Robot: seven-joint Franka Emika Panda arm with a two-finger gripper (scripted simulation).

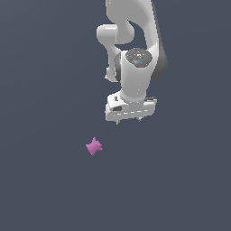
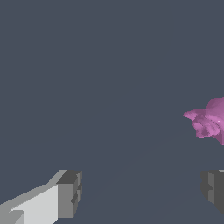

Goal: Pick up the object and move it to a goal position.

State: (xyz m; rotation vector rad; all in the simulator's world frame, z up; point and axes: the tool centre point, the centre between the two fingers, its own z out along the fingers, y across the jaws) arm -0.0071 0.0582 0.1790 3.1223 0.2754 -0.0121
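Observation:
The object is a small magenta-pink star-like lump with short pointed bumps, lying on the dark grey floor. It also shows in the wrist view, cut off by the frame edge. My white gripper hangs above the floor, toward the exterior view's right of the object and apart from it. Its jaws stand wide apart and hold nothing. In the wrist view the gripper shows two grey fingertips far apart, with the object outside the gap between them.
The white arm reaches down from the top of the exterior view. The floor is a plain dark grey surface with no other objects in view.

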